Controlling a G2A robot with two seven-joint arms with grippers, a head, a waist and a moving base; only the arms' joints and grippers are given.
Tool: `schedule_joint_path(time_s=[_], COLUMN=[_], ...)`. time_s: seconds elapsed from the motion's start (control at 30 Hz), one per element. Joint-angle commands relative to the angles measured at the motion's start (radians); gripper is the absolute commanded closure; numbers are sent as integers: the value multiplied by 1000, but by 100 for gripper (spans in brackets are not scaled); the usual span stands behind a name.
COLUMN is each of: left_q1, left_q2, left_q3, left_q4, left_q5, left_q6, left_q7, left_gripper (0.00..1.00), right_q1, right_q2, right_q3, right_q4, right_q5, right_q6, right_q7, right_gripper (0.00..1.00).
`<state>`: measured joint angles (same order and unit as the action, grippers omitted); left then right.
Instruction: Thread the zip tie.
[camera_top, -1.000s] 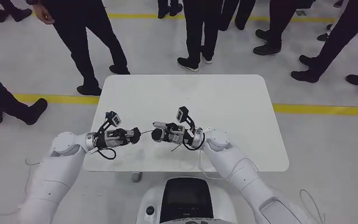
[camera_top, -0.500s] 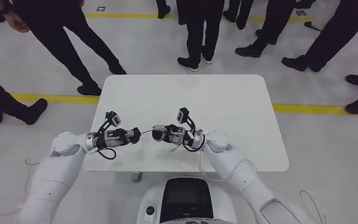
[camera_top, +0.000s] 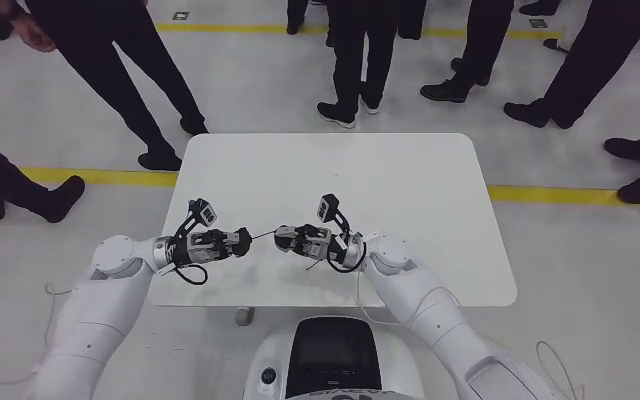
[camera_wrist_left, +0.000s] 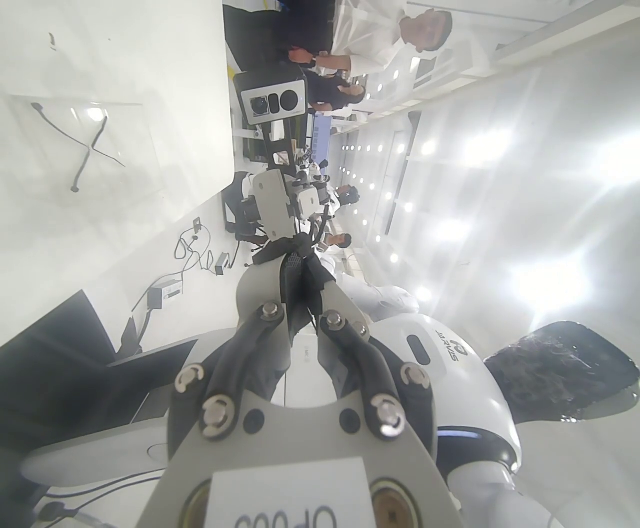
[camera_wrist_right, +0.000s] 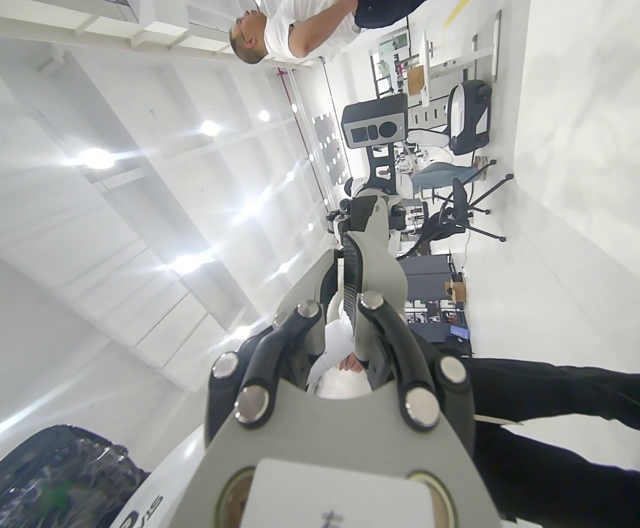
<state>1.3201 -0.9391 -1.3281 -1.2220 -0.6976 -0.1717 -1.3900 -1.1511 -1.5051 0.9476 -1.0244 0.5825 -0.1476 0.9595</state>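
Two arms hang over the near edge of the white counter (camera_top: 400, 180), tips facing each other. One thin black zip tie (camera_top: 263, 235) spans the small gap between them. The left end effector (camera_top: 245, 240) is pinched onto one end. The right end effector (camera_top: 280, 238) is drawn narrow at the other, its grip unclear. Two spare ties (camera_wrist_left: 90, 145) lie crossed on a white surface.

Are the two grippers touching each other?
Apart. The top view shows bare table between the left gripper and the right gripper, with only the thin zip tie bridging them.
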Motion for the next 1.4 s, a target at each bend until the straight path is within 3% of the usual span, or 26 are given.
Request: schedule_joint_path(time_s=[0.0, 0.03, 0.57, 0.7, 0.93, 1.03, 1.23, 1.3, 1.37], left_q1=[0, 0, 0, -5, -38, -52, -53, -47, -40], left_q2=[0, 0, 0, -3, -17, -21, -21, -22, -21], left_q3=[0, 0, 1, 22, 87, 122, 124, 126, 122], left_q4=[0, 0, -1, 10, 64, 60, 59, 38, 29], left_q5=[0, 0, 0, 4, -77, -127, -124, -117, -127], left_q6=[0, 0, 0, 0, -4, -12, -16, -23, -21], left_q7=[0, 0, 7, 25, 0, 0, 7, 44, 41], left_gripper=[54, 0, 0, 0, 0, 0, 0, 0, 0], right_q1=[-1, -2, -11, -38, -46, -40, -40, -48, -55], right_q2=[1, 2, 2, 2, -6, -12, -12, -11, -9], right_q3=[0, 0, -5, -2, -21, -36, -36, -36, -32], right_q4=[-3, -4, -13, -50, -46, -35, -35, -53, -68], right_q5=[-2, -3, -6, 32, 72, 71, 71, 61, 43], right_q6=[-2, -4, -39, -49, -71, -86, -86, -80, -83], right_q7=[-1, -2, -35, -41, -56, -77, -77, -101, -127], right_gripper=[100, 100, 100, 100, 100, 100, 100, 100, 100])
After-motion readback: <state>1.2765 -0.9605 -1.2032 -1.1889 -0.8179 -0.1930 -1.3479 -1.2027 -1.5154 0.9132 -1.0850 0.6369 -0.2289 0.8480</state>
